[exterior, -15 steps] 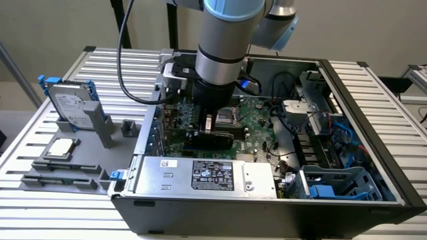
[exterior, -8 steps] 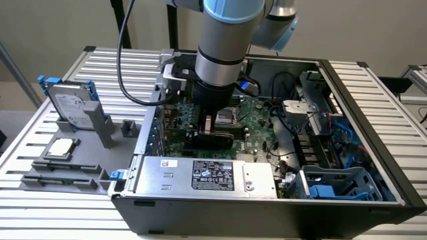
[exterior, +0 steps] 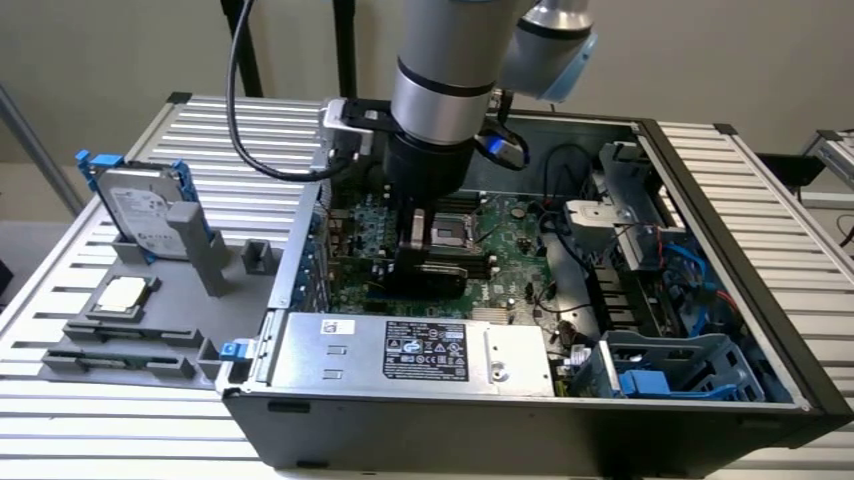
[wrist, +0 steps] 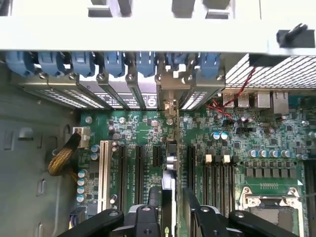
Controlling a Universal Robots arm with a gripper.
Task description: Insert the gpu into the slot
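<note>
Grey rack [exterior: 147,340] on slatted table [exterior: 80,440], frame left, carries hard drive [exterior: 140,205]. Silver power supply [exterior: 414,350] at lower centre of case [exterior: 534,430]. Above it, gripper [exterior: 430,275] released over green motherboard [exterior: 514,235], fingers [wrist: 202,217] astride upright black card [wrist: 168,197], gap each side. Blue drive cage [exterior: 667,365] lower right.

Slatted aluminium table [exterior: 134,435] carries open computer case [exterior: 534,435]; grey parts fixture [exterior: 187,320] beside it, exterior view's left.

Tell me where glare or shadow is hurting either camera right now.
Wrist view: the pale case edge is washed out white, while the motherboard is evenly lit. Exterior view: the arm shades the motherboard beneath it, and the power-supply box is brightly lit.
</note>
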